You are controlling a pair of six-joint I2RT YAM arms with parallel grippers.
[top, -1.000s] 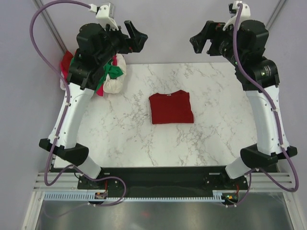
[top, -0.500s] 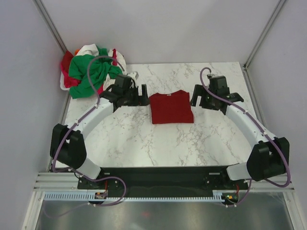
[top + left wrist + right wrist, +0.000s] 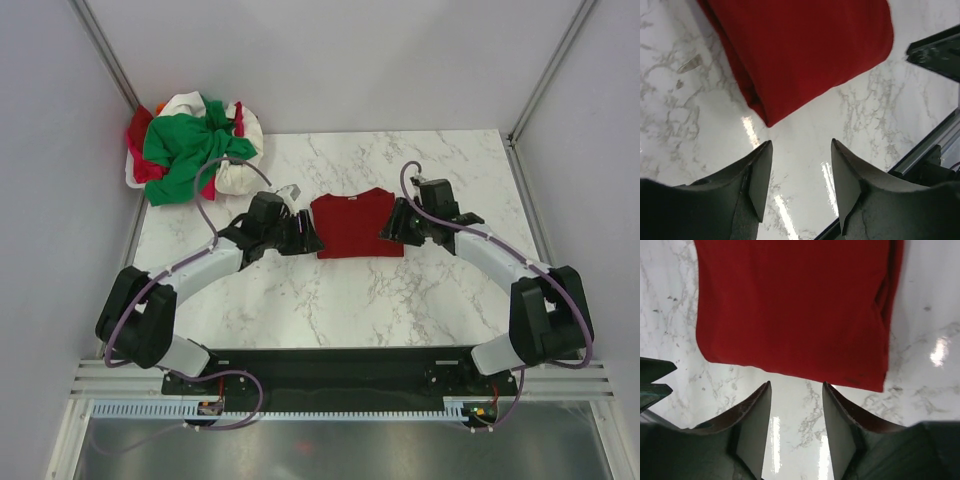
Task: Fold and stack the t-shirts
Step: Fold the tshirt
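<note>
The folded dark red shirt (image 3: 357,224) lies flat at the middle of the table (image 3: 330,300), a neat square that looks fit to be the base of the stack. The left gripper (image 3: 305,232) sits low at its 9 o'clock edge and the right gripper (image 3: 392,226) at its 3 o'clock edge. Each has its fingers parted and holds nothing, probably placed to square the shirt from both sides. The loose pile (image 3: 190,150) of unfolded shirts lies at 10 o'clock, well apart.
</note>
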